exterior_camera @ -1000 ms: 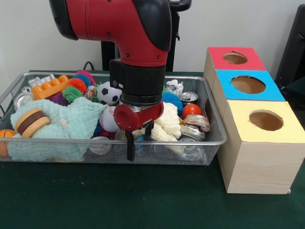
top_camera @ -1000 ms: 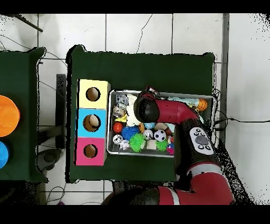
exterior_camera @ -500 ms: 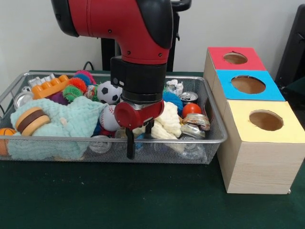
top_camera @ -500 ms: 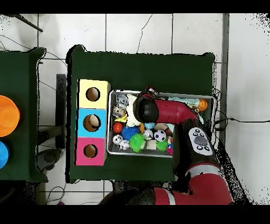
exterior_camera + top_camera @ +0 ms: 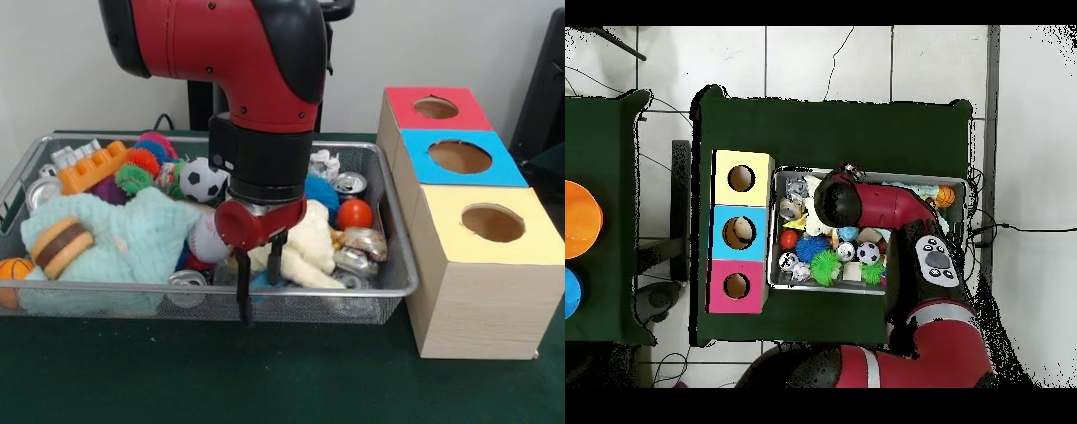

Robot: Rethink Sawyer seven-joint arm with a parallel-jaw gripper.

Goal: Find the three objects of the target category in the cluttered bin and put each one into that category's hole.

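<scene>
The gripper [image 5: 258, 283] hangs low at the front edge of the wire bin [image 5: 388, 291], its two dark fingers [image 5: 241, 287] apart with nothing between them, so it is released; one finger reaches down in front of the bin's front rim. Directly behind the fingers lies a cream plush toy [image 5: 305, 252], and just to its left a baseball [image 5: 205, 240] shows past the red wrist. Further back on that side sits a soccer ball [image 5: 203, 179], and beyond it spiky balls [image 5: 141, 163] in red, green and blue beside an orange block [image 5: 93, 168]. Well to the left of the gripper a mint cloth [image 5: 132, 243] carries a toy burger [image 5: 62, 247], with a small basketball [image 5: 11, 269] at the bin's left end. To the right of the gripper are a red ball [image 5: 355, 214], a blue spiky ball [image 5: 322, 190], an upright can [image 5: 350, 183] and crushed cans [image 5: 357, 252]; no writing on them can be read. Outside the bin, further right, stands a wooden box with a red hole [image 5: 436, 108], a blue hole [image 5: 460, 156] and a yellow hole [image 5: 493, 223], none labelled. From overhead, the arm [image 5: 885, 205] covers the bin's middle, the wrist [image 5: 835, 200] on the side toward the box.
</scene>
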